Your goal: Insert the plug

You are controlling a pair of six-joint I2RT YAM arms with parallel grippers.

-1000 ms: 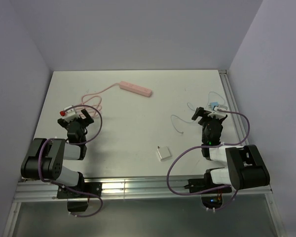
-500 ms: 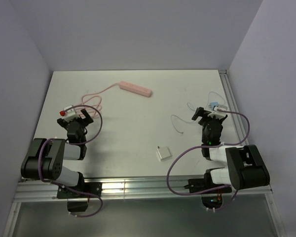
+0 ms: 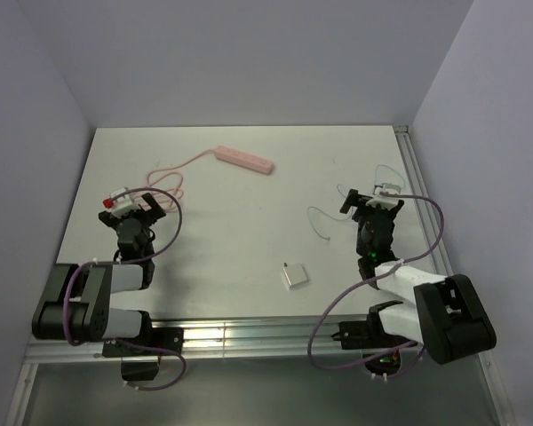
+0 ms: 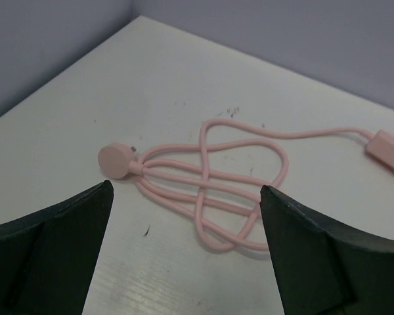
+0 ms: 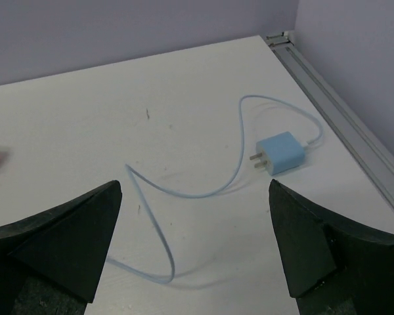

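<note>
The plug [image 5: 280, 152] is a small light-blue block with two prongs, lying flat on the white table near the right rail. Its thin pale cable [image 5: 159, 231] loops toward me and also shows in the top view [image 3: 318, 222]. My right gripper [image 5: 194, 252] is open and empty, well above the table, with the plug ahead and to the right; in the top view [image 3: 373, 202] its wrist hides the plug. The pink power strip [image 3: 244, 160] lies at the back. My left gripper [image 4: 184, 259] is open and empty, just short of the strip's looped pink cord [image 4: 210, 190].
The pink cord ends in a round pink plug [image 4: 115, 159]. A small white square block [image 3: 293, 275] lies near the front middle. A metal rail [image 5: 341, 105] runs along the table's right edge. Purple walls close the back and sides.
Both wrists have shifted a little toward the back of the table; the right one now covers the plug in the top view. Nothing was taken hold of.
</note>
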